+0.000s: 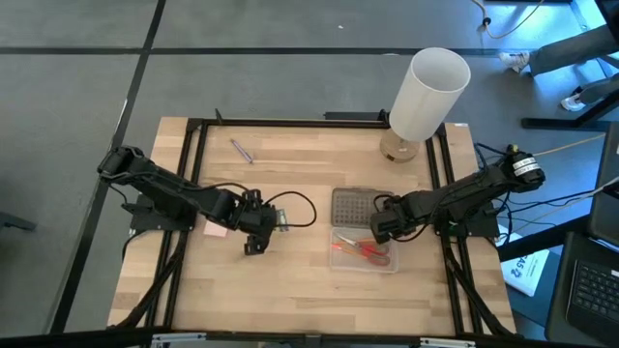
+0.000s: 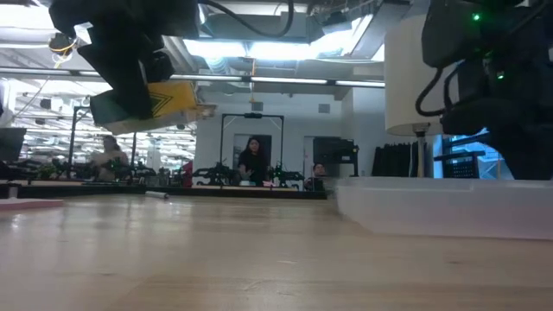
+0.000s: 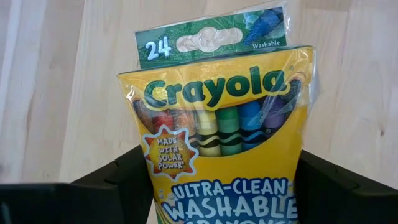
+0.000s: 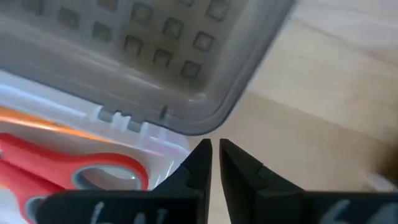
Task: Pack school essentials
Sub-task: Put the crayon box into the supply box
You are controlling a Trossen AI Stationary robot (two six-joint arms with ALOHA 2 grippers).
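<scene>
the table [image 1: 290, 280] lies bare along its front edge and across the middle between the two arms. the open clear box [image 1: 364, 253] with its raised grey lid [image 1: 352, 205] blocks the right-centre. the white lamp [image 1: 426, 97] fills the back right corner. a small pen [image 1: 241, 151] lies near the back left.

The crayon box [image 3: 227, 143] reads "24", "Washable", "Crayola", "Made with solar power", "Ultra-Clean Washable".
</scene>
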